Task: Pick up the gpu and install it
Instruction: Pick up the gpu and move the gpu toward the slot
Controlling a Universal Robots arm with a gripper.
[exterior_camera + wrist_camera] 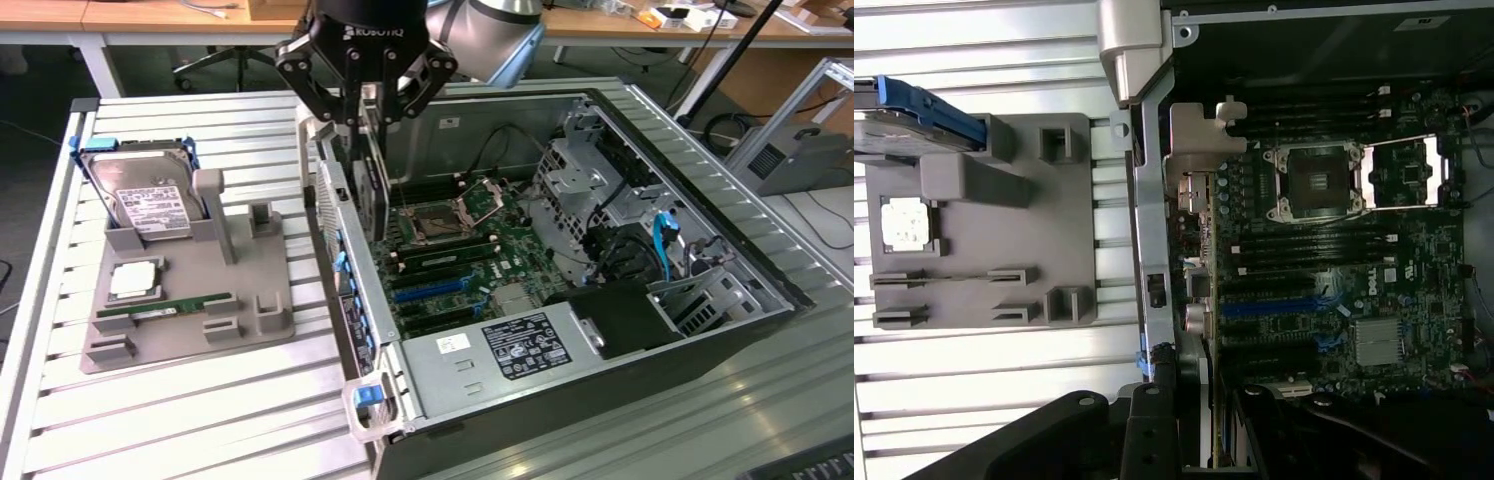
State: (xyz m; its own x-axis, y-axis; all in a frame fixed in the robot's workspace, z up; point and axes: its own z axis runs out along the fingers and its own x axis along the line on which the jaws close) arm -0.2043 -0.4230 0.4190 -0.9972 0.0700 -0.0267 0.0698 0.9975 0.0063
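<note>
case wall (331, 215) beside gpu (378, 190), motherboard (461, 255) uncovered

Grey fixture (254, 290) on slatted table (200, 410): hard drive (147, 205) tilted at far end, processor chip (136, 281) flat, green memory stick (163, 308) just beside it. Open computer case (454, 385) at exterior view's right.

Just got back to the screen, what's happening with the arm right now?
The gripper is shut on the gpu, holding it on edge over the open computer case, close to its rear wall. The card does not look seated in a slot yet. The hard drive and memory stick sit in the grey fixture beside the case.
</note>
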